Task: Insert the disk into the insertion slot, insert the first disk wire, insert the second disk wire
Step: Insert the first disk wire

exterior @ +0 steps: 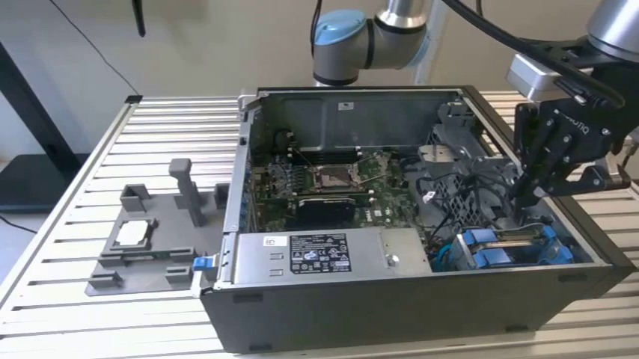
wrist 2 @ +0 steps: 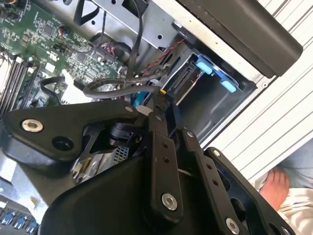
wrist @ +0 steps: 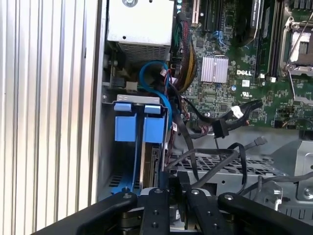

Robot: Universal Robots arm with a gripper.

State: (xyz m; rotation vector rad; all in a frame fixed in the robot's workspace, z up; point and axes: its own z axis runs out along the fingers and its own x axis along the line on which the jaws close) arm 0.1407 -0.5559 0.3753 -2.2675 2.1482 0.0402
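Slatted table (exterior: 170, 120) bears a computer case (exterior: 399, 314) and grey fixture (exterior: 135, 262).

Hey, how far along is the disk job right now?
Looks done: the disk, in its blue carrier, appears seated in the insertion slot. In hand: the tool looks closed on a black wire connector just above that bay. Left: no wire looks plugged into the disk yet, so both wire insertions seem outstanding.

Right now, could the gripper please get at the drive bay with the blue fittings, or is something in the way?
Probably yes: the gripper, shut on a black cable, hangs inside the open case right beside the drive bay, with only loose cables between them.
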